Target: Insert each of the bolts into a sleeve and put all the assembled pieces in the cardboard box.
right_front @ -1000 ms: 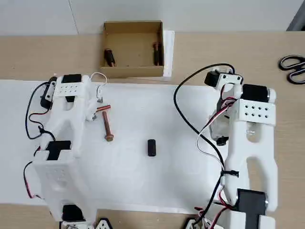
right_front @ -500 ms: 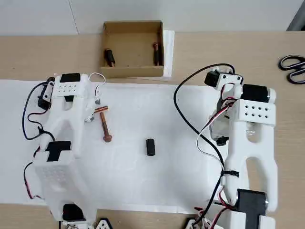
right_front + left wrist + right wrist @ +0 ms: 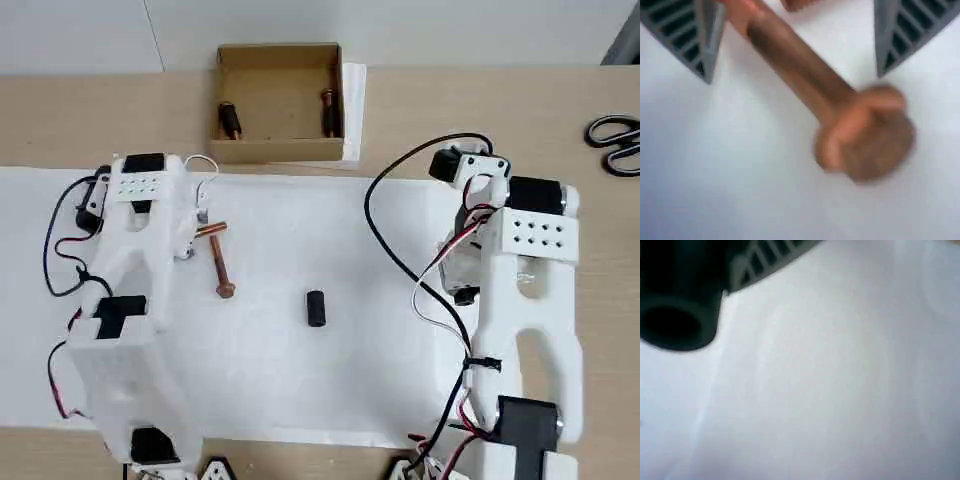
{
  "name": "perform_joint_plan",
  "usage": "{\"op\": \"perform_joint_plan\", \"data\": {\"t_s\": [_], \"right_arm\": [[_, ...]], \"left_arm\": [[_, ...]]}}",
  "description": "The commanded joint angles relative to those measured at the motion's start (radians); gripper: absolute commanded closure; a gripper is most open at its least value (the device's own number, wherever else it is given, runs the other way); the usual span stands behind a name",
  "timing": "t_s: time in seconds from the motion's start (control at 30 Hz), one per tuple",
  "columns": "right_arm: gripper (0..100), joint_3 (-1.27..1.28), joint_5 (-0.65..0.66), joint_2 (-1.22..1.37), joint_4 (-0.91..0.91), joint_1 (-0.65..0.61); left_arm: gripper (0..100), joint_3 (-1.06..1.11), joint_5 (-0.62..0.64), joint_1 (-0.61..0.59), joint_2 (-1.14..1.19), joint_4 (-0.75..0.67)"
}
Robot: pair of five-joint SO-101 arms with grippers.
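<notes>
Copper bolt (image 3: 785,55) lies short of the cardboard box (image 3: 280,150), skewed between the left hand's (image 3: 794,77) open jaws; closing could kick it sideways. Right hand (image 3: 462,283), also short of the box, seems clamped on a black sleeve (image 3: 680,305).

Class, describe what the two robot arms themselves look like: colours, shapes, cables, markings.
The left arm and right arm are white moulded plastic with black motor blocks, plates of small holes, and black, red and white cables. The left fingers are grey ribbed wedges.
</notes>
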Motion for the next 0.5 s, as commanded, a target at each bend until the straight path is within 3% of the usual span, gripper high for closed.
{"op": "perform_joint_plan", "data": {"t_s": [0.0,0.23,0.47], "right_arm": [[99.5,-0.041,0.009,-0.004,-0.005,-0.005],[99.5,-0.041,0.009,-0.004,-0.005,-0.005],[99.5,-0.041,0.008,-0.004,-0.005,-0.005]], "left_arm": [[80,-0.028,0.002,-0.028,-0.068,0.008],[80,-0.035,-0.023,-0.035,-0.057,-0.006],[80,0.076,-0.02,-0.034,-0.057,-0.132]]}}
